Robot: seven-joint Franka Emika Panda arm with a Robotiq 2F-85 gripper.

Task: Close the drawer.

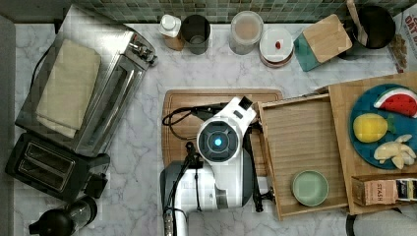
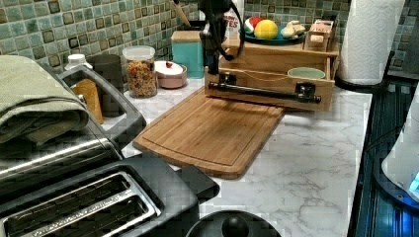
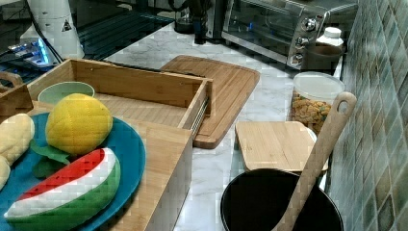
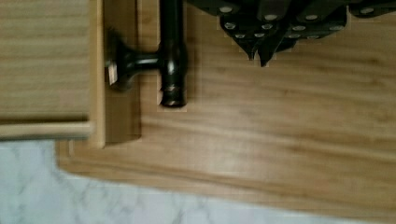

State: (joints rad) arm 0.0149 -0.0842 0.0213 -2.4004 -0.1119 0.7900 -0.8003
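Right of centre in the top view, the drawer (image 1: 300,142) stands pulled well out of its wooden cabinet (image 1: 340,147), its grooved floor open to the camera and a pale green bowl (image 1: 310,188) sitting in its lower right corner. Its long black bar handle (image 2: 264,92) runs across the front board in the left view, just above the far edge of the cutting board (image 2: 207,133). The white Panda arm (image 1: 223,152) hangs over that cutting board in the middle of the top view, just left of the drawer front. The gripper (image 4: 261,49) shows at the upper edge of the wrist view, above the board's wood and apart from the handle's end and its bracket; its two dark fingertips (image 4: 252,46) stand close together, nearly meeting, with nothing between them. On the cabinet top, at the right edge of the top view, a blue plate (image 1: 361,123) carries a toy lemon (image 1: 370,127) and a watermelon slice (image 1: 397,103). Marble countertop (image 1: 147,162) surrounds the board, and a toaster oven (image 1: 105,93) sits in the upper left.
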